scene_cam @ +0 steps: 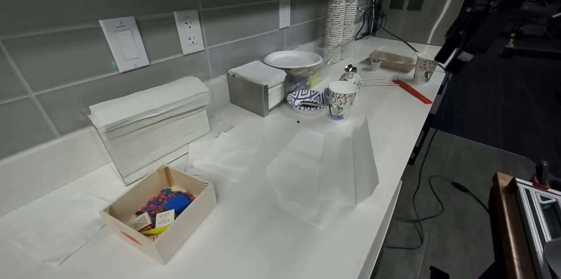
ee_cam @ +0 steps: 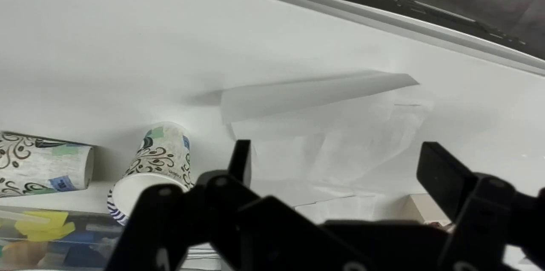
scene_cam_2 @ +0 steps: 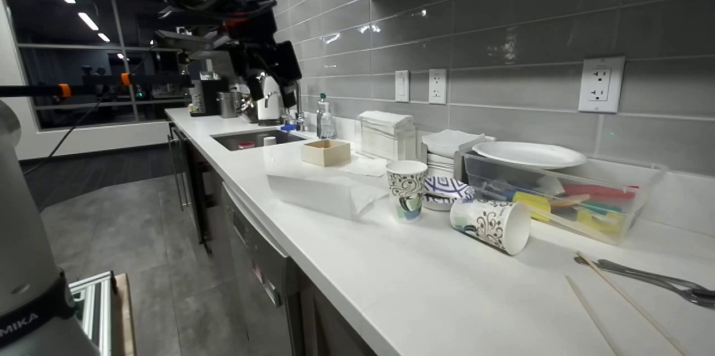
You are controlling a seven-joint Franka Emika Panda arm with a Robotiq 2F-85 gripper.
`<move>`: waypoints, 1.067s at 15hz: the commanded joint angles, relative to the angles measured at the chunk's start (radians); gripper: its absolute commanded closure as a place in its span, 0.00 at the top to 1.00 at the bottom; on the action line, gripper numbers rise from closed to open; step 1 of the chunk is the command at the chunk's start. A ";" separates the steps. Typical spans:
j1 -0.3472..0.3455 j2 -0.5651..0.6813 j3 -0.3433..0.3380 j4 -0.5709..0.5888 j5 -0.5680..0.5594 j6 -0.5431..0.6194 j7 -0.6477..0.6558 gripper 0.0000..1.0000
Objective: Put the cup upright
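the end effector (ee_cam: pixel 334 162) is shown above the desk (ee_cam: pixel 106 41), its jaws spread wide and nothing gripped. the tipped paper cup (ee_cam: pixel 44 164) is laid on its side at the wrist view's left edge, well apart from the jaws; the upright paper cup (ee_cam: pixel 157 158) is seen between.

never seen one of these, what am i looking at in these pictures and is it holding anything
This is a robot arm ending in a two-fingered gripper. Two pictures come from cameras standing away from it; the third comes from its wrist, so the black fingers loom in front.

On the white counter, a paper cup lies on its side near an upright cup, plus a creased paper towel and a wooden box.

Nothing is held: the black fingers stand apart with only air between. The aim is standing that paper cup up.
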 commanded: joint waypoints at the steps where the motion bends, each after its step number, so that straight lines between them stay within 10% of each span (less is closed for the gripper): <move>1: 0.032 0.217 -0.126 0.164 0.083 -0.047 -0.135 1.00; 7: 0.142 0.537 -0.318 0.461 0.197 -0.136 -0.215 1.00; 16: -0.198 0.921 -0.229 0.803 0.413 -0.334 -0.571 1.00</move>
